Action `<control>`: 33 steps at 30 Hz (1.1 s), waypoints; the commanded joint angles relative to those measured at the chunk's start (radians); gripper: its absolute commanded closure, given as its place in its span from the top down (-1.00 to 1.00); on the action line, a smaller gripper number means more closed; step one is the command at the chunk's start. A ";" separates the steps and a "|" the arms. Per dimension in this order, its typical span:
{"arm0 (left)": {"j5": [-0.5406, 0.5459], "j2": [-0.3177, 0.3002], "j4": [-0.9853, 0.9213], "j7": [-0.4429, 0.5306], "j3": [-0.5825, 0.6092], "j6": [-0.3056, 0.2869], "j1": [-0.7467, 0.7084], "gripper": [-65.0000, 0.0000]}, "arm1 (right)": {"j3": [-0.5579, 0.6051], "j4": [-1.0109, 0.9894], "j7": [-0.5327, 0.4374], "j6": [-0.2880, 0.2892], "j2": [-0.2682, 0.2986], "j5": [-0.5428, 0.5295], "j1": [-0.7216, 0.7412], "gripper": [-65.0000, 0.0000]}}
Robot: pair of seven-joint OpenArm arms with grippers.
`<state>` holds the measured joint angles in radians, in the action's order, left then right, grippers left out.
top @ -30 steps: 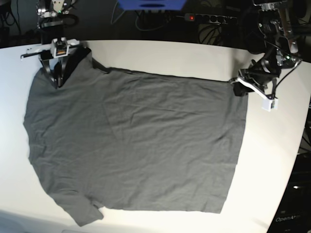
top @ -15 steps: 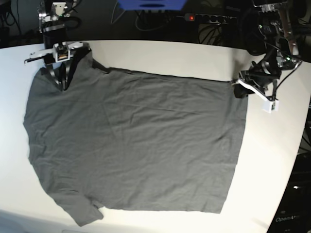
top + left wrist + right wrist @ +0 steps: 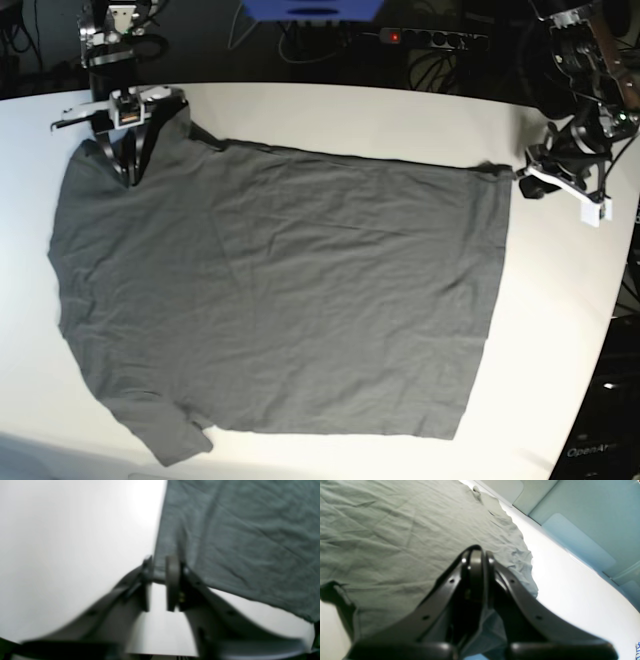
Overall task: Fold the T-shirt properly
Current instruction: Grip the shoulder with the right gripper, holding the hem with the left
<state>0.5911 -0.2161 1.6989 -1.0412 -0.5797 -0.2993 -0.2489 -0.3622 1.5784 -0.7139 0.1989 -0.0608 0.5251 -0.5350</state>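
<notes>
t-shirt spread flat, no fold yet made

the white counter (image 3: 420,110) fills the base view and carries the t-shirt (image 3: 290,300), which is laid out flat across most of it. the collar end lies toward the left of that view and the straight hem toward the right, with one sleeve at the far left corner and the other at the near left corner.

as far as can be judged, the task is at its start: the garment is spread and roughly squared, but no part is seen doubled over, so every fold is left to be made.

the fabric is a plain dark charcoal grey with no print in sight. it is soft and thin, and fine creases run across the body, with a bunched, rippled edge seen in the right wrist view. no neck label can be made out.

the right tool (image 3: 476,557) is seen closed narrow at the far sleeve, with cloth gathered between and under its jaws, so a grip on the t-shirt is judged likely.

the left tool (image 3: 158,580) stands at the far hem corner, jaws slightly parted with a narrow gap; the corner lies at the fingertips, and whether it is pinched cannot be told.
</notes>
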 commanded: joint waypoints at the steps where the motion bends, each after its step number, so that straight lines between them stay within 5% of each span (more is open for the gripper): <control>1: 0.017 -0.012 0.016 0.009 -0.004 -0.005 0.010 -0.43 | -0.002 0.014 -0.026 -0.011 0.006 -0.015 -0.003 -0.95; 6: 0.016 -0.012 0.016 0.017 0.002 -0.005 0.009 -0.05 | -0.002 0.014 -0.026 -0.011 0.005 -0.015 -0.003 -0.95; 33: -0.093 0.017 -0.155 0.019 0.109 -0.007 0.115 -0.05 | -0.005 0.014 -0.031 -0.011 0.005 -0.013 -0.015 -0.96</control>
<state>0.4938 -0.1883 1.5337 -1.0248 -0.4675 -0.3069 -0.1410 -0.3626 1.5780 -0.7170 0.1986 -0.0608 0.5251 -0.5465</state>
